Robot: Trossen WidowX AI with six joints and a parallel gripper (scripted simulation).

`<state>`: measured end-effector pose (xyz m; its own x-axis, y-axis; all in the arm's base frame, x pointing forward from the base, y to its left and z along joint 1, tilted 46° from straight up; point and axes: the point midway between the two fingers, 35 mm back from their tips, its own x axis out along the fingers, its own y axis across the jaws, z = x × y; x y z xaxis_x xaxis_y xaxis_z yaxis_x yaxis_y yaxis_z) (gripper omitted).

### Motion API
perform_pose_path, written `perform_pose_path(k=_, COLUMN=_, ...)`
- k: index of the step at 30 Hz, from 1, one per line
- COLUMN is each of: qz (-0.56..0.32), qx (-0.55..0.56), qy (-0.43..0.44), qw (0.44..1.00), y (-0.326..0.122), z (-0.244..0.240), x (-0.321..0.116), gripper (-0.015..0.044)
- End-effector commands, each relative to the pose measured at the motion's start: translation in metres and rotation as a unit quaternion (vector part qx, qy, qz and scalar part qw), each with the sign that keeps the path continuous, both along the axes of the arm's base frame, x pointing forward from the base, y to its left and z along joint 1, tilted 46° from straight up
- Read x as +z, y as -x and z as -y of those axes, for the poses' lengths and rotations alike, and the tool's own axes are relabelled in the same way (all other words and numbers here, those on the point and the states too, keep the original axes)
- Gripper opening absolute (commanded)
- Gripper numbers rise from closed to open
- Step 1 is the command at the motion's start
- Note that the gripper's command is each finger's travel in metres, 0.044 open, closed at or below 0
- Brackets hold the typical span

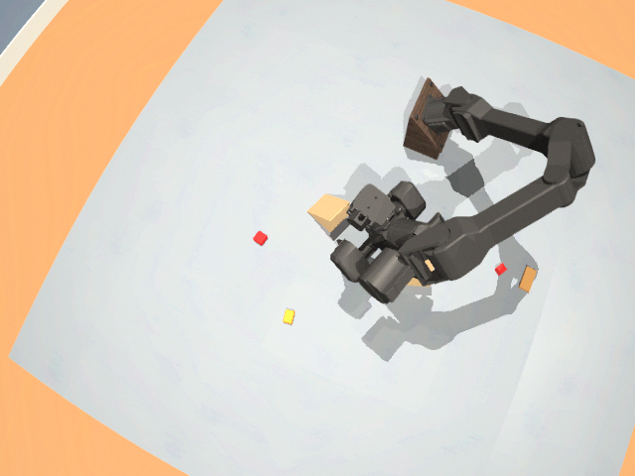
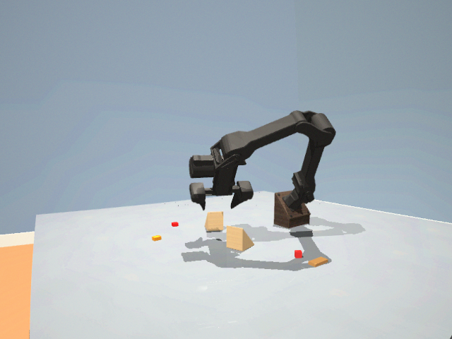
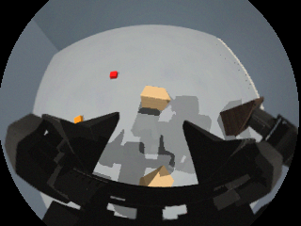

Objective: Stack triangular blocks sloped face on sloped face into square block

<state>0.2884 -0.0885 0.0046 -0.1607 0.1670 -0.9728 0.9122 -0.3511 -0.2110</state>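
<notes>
From above, my forearm and wrist cover most of one triangular block [image 1: 418,283] [image 2: 239,238] [image 3: 160,180], leaving just a sliver. My end effector [image 1: 344,225] [image 2: 217,208] [image 3: 152,120] hides one edge of the other triangular block [image 1: 328,210] [image 2: 214,221] [image 3: 155,97] there. My wrist view loses the nearer block's lower part behind my own housing, and one finger partly covers the yellow piece [image 1: 289,316] [image 2: 156,237] [image 3: 78,120].

From my feed I see pale tan, faintly grained blocks [image 1: 327,210] [image 2: 214,221] [image 3: 155,98], a charcoal-black arm [image 1: 518,209] [image 2: 273,133], dark-brown wood-grained base [image 1: 416,137] [image 2: 282,215] [image 3: 231,121], and bright red cubes [image 1: 260,238] [image 2: 174,224] [image 3: 113,74].
</notes>
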Motion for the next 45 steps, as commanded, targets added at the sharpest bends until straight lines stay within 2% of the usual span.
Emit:
perform_pose_path(k=1, qz=-0.009, qx=-0.008, qy=0.008, qw=1.0, y=0.004, z=0.003, x=-0.001, gripper=0.044)
perform_pose_path(k=45, qz=-0.009, qx=-0.006, qy=0.007, qw=1.0, y=0.013, z=-0.007, x=-0.07, gripper=0.044)
